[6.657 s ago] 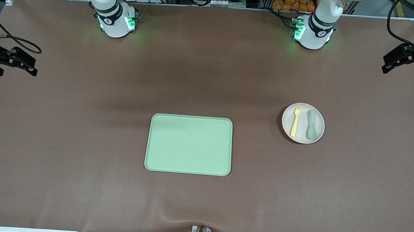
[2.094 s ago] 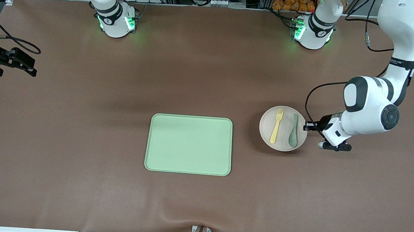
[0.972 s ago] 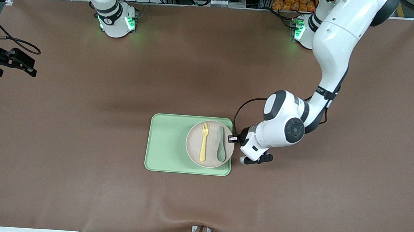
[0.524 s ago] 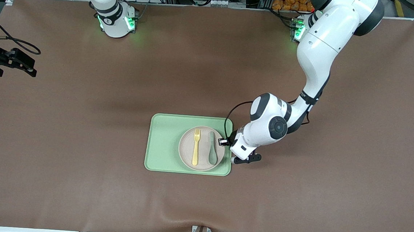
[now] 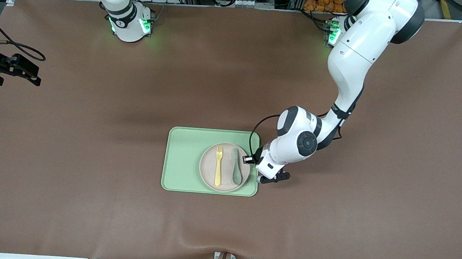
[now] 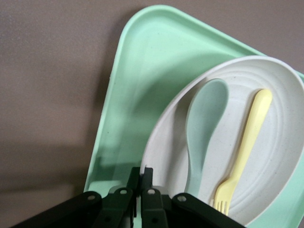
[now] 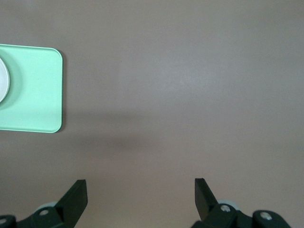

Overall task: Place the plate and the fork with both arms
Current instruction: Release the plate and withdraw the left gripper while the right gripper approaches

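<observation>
The pale beige plate (image 5: 210, 160) rests on the light green tray (image 5: 184, 158), at the tray's end toward the left arm. The yellow fork (image 5: 218, 167) and a teal spoon (image 5: 236, 168) lie side by side in it. My left gripper (image 5: 252, 160) is shut on the plate's rim at the edge toward the left arm. The left wrist view shows the gripper (image 6: 141, 173) pinching the rim of the plate (image 6: 166, 142), with the fork (image 6: 247, 142) and spoon (image 6: 204, 118) inside. My right gripper (image 5: 31, 75) waits open over the table's right-arm end, and its wrist view (image 7: 140, 187) shows it empty.
The tray's half toward the right arm is bare, as the right wrist view (image 7: 33, 90) also shows. Brown mat covers the table all round. The left arm's elbow (image 5: 299, 138) hangs over the mat beside the tray.
My left arm has carried the plate, with fork and spoon in it, from the left-arm end of the table onto the tray. In the last half second it barely shifted. The right arm has not moved.
</observation>
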